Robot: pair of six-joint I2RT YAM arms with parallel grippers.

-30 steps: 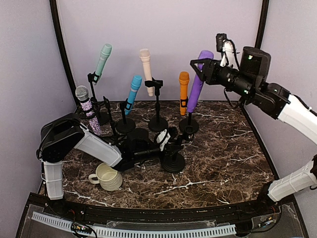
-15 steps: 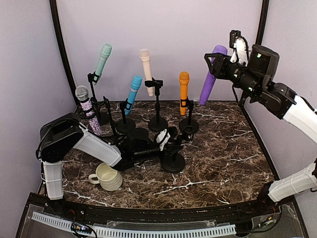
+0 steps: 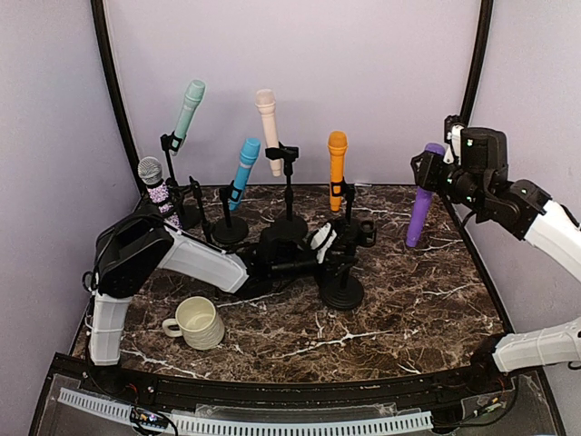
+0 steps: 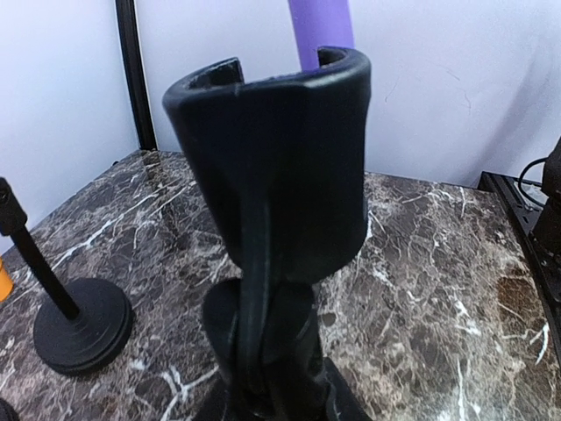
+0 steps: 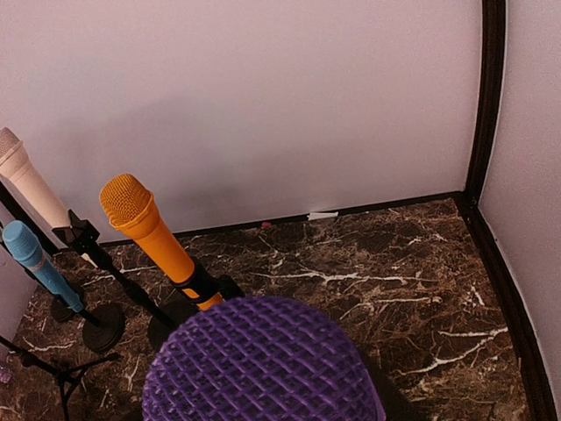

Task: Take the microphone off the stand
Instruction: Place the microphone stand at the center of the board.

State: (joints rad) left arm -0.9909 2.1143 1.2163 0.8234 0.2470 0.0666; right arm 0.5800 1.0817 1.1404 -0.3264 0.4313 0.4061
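Note:
The purple microphone [image 3: 418,207] hangs head up in my right gripper [image 3: 434,169], free of its stand, over the table's right rear. Its mesh head [image 5: 263,364] fills the bottom of the right wrist view and hides the fingers. My left gripper [image 3: 339,247] is shut on the empty black stand [image 3: 343,291] at the table's middle. The stand's open clip [image 4: 272,149] fills the left wrist view, with the purple microphone [image 4: 320,31] behind it.
Other microphones stand in stands along the back: teal [image 3: 189,109], blue [image 3: 243,168], cream [image 3: 269,127], orange [image 3: 337,168], and a glittery one [image 3: 159,200] at the left. A cream mug [image 3: 198,322] lies at the front left.
My right gripper carried the purple microphone right and down, away from the stand. My left arm slid the empty stand a little to the right.

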